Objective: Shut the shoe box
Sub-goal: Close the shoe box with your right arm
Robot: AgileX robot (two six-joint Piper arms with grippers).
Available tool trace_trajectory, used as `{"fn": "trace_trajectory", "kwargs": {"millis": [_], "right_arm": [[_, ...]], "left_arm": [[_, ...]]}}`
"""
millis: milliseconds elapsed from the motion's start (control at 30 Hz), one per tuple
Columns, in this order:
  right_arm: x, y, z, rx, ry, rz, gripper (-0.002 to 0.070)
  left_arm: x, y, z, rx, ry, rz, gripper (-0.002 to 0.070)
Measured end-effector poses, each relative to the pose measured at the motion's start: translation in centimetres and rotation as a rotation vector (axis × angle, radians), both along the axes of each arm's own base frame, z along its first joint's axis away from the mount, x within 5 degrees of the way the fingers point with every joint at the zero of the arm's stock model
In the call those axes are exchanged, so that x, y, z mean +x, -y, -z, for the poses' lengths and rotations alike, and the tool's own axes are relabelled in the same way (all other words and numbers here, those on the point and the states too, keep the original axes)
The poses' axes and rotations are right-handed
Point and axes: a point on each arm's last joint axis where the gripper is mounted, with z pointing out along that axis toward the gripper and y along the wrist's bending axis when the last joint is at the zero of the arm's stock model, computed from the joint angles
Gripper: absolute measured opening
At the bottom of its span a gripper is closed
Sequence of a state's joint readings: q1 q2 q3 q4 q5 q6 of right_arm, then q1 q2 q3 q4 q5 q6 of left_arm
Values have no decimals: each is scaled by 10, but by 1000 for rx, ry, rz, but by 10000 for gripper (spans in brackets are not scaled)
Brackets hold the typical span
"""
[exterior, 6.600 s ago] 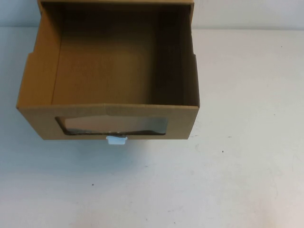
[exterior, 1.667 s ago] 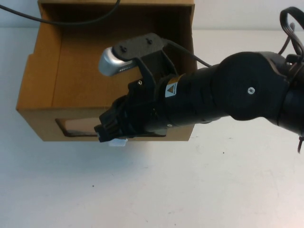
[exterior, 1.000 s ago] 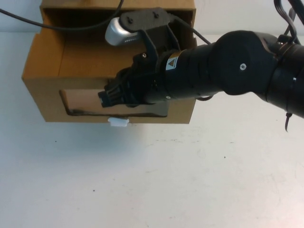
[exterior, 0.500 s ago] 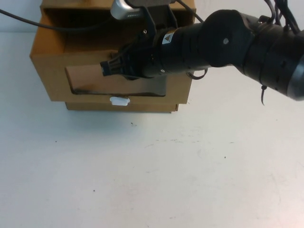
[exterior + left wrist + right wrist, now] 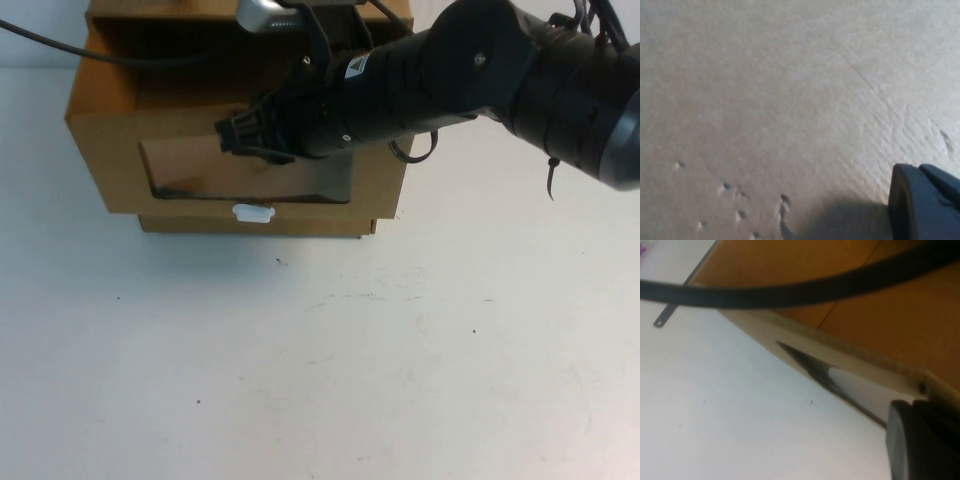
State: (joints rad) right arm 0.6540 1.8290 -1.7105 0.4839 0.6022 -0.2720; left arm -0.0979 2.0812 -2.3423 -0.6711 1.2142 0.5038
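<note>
The shoe box sits at the table's far edge, its drawer now pushed only partly in. The right gripper presses its front; jaw state cannot be told. The left gripper is at the box's cardboard, state likewise unclear. Closure is judged only partial.
</note>
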Motion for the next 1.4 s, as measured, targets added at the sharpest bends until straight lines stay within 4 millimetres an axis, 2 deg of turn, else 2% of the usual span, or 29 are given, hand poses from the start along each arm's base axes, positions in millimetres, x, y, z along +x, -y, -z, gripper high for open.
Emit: {"fn": "trace_trajectory", "kwargs": {"millis": [433,667,1067,1400], "right_arm": [[-3,3,-5,20,-80,-109,-13],[-2,2,-10,33,-68,-118,-13],[19,17,-13,79,-18,-27,-13],[27,18,-12,89,-6,-16,-13]], "left_arm": [[0,0,0,1,-3,2,-5],[0,0,0,1,-3,3,-5],[-1,0,-1,1,-5,7,-5],[-1,0,-1,1,-5,7,-5]]}}
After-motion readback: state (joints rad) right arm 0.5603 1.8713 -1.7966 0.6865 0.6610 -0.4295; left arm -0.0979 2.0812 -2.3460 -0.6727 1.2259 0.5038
